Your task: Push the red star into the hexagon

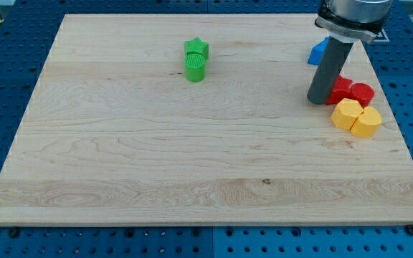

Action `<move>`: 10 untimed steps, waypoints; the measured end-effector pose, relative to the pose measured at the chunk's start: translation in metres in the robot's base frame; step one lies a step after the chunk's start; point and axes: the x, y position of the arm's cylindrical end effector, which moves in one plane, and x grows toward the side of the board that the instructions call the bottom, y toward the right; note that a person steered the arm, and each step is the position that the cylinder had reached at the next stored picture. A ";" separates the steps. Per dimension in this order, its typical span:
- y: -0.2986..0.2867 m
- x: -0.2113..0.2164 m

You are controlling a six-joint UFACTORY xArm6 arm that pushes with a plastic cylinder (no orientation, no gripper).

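The red star [341,89] lies near the board's right edge, partly hidden by my rod. My tip [320,101] rests on the board right against the star's left side. A red cylinder [363,93] touches the star on its right. Two yellow blocks sit just below them, touching each other. The upper left one looks like the hexagon. The upper left one [347,112] touches the red star's bottom.
A blue block [317,52] lies at the view's top right, half hidden behind the rod. A green star [197,49] and a green cylinder [195,69] touch each other at the top middle. The board's right edge [400,136] is close to the yellow blocks.
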 end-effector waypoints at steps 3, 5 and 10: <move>-0.009 -0.057; 0.036 -0.057; -0.001 -0.023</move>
